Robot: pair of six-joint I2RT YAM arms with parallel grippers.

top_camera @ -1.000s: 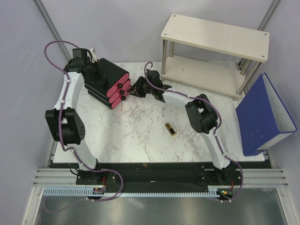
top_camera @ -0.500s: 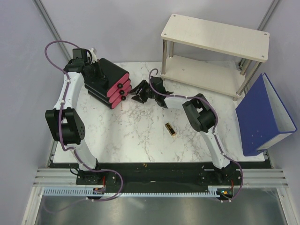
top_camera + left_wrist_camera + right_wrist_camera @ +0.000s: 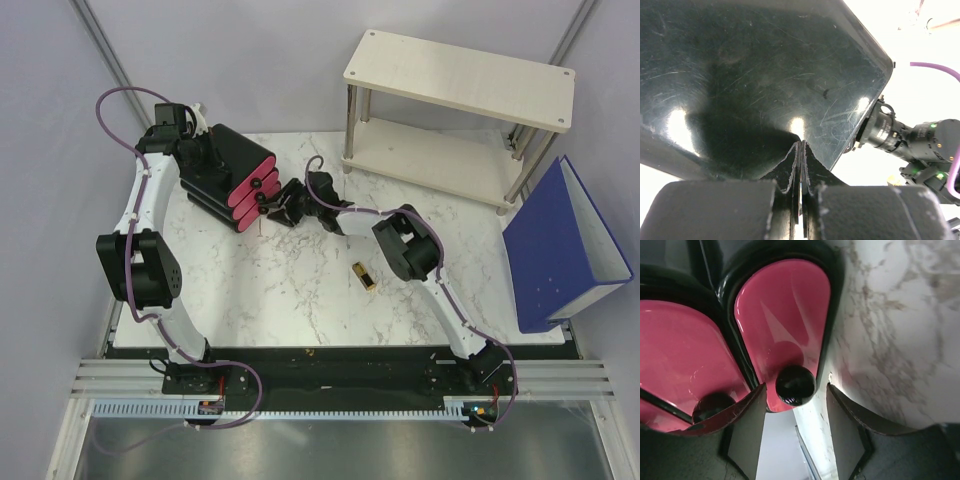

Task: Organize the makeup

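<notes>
Two tools: right tool (image 3: 796,402) spread around a drawer knob (image 3: 795,384), left tool (image 3: 801,150) closed against box (image 3: 750,75).

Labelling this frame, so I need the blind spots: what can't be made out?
- Contents of the pink drawers: shut in all views.
- Whether the left tool touches the black box: wrist view too close; in the top view its own wrist hides it.
- Details of the lipstick: too small, top view only.

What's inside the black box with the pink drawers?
Nothing inside shows: the pink drawers are all shut, so only their fronts are visible. The right claw sits open around one black knob. One gold-and-black lipstick lies outside on the table.
</notes>
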